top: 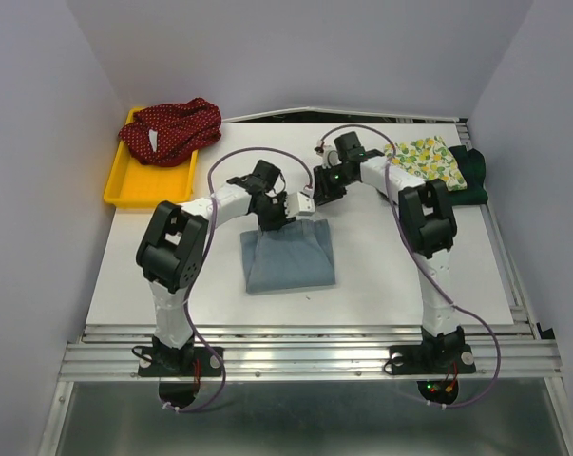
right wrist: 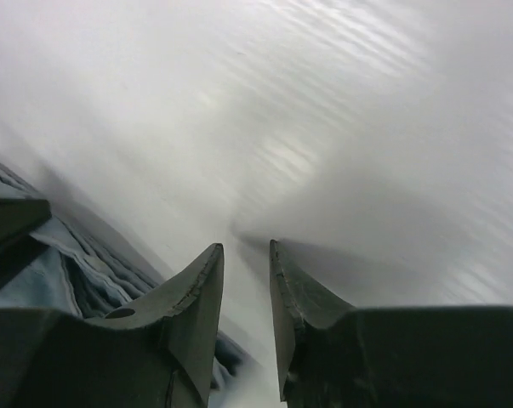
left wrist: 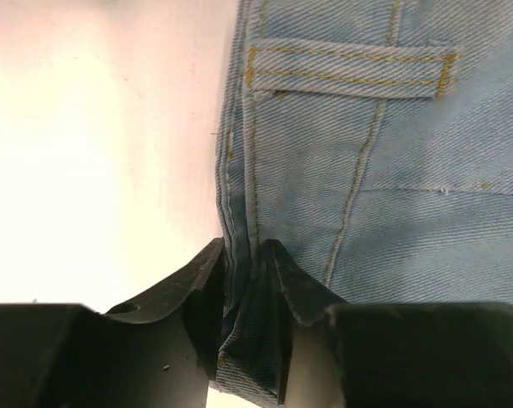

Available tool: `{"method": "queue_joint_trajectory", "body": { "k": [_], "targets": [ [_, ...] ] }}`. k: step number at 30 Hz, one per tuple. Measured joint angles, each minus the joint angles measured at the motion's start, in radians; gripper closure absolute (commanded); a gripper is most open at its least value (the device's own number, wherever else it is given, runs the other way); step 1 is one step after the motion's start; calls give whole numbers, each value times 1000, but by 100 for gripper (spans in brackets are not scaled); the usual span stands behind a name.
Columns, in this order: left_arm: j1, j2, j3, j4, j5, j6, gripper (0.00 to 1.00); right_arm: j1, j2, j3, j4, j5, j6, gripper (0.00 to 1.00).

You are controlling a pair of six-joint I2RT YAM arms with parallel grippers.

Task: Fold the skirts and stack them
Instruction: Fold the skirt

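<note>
1. Table (top: 410, 275): white, flat, the largest surface. Every skirt is on it or at its edge.

2. Light-blue denim skirt (top: 288, 261): folded into a rough rectangle at the table's centre, between the two arms, with its far edge bunched where the tools meet it. The top view gives you only this outline and a plain pale face. The left wrist view adds twill weave, yellow seam stitching and a belt loop (left wrist: 350, 72) lying across the cloth.

3. Yellow tray (top: 124, 185): at the far left corner.

4. Red white-dotted skirt (top: 172, 128): crumpled and unfolded, heaped on the far end of the tray. Only the top view shows it.

5. Lemon-print skirt (top: 427, 160): folded flat at the far right, resting on the dark green one.

6. Dark green skirt (top: 474, 185): mostly covered, showing along the right side of the lemon-print skirt.

7. Left gripper (top: 273, 218): at the denim's far edge. Its wrist view shows both fingers (left wrist: 196, 280) parting around a hemmed side edge, the cloth between them.

8. Right gripper (top: 310, 198): just beside the left one, at the same far edge. Its wrist view is blurred. The fingers (right wrist: 201, 289) stand narrowly parted with nothing between them and white table beyond, and layered denim folds lie just beside them at lower left.
</note>
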Motion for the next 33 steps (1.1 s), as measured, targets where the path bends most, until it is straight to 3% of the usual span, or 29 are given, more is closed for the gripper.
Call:
{"method": "queue_joint_trajectory", "body": {
  "k": [2,11,17,20,24,28,33],
  "targets": [
    [12,18,30,-18,14,-13,53,-42,-17,0,-21,16,0,65],
    [104,13,186,-98,54,-170,51,-126,-291,-76,-94,-118,-8,49],
    [171,-173,240,-98,113,-387,52,-98,-496,-215,-35,-299,61,47],
    [182,-298,167,-63,202,-493,53,-81,-554,-356,63,-385,139,45],
    [180,-407,-58,-2,352,-625,54,-35,-565,-515,167,-446,226,42],
    [185,-304,-201,35,436,-712,55,63,-546,-629,249,-493,278,41],
    [234,-87,-244,101,500,-830,55,96,-443,-653,308,-510,281,37]
  ]
}}
